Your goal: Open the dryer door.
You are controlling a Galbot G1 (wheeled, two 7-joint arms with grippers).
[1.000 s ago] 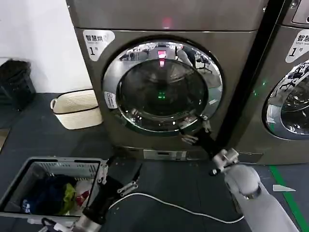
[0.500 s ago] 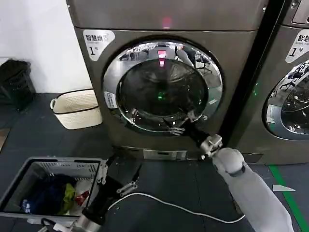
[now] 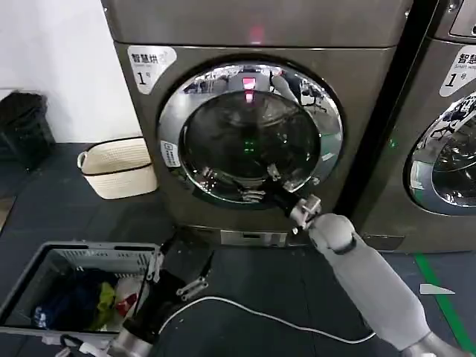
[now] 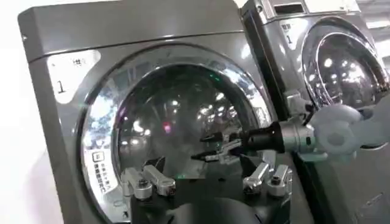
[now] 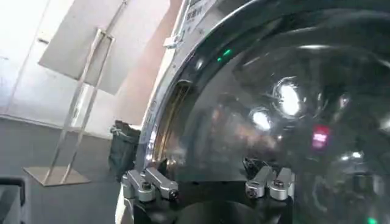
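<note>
- The dryer door [image 3: 249, 132] sits on the front of the left grey machine, apparently not swung out, though the far edge is hard to judge.
- The right gripper [image 3: 260, 187] is at the door's lower chrome rim, fingers spread apart, holding nothing.
- The left gripper [image 3: 177, 271] hangs low above the dark floor [image 3: 297, 290] beside the laundry basket [image 3: 82, 256], fingers spread.

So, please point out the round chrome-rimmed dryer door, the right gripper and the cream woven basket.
Round chrome-rimmed dryer door [image 3: 249, 137]: head view, dark glass centre.
Right gripper [image 3: 262, 187]: head view, between fingertips.
Cream woven basket [image 3: 119, 168]: head view, side wall.
</note>
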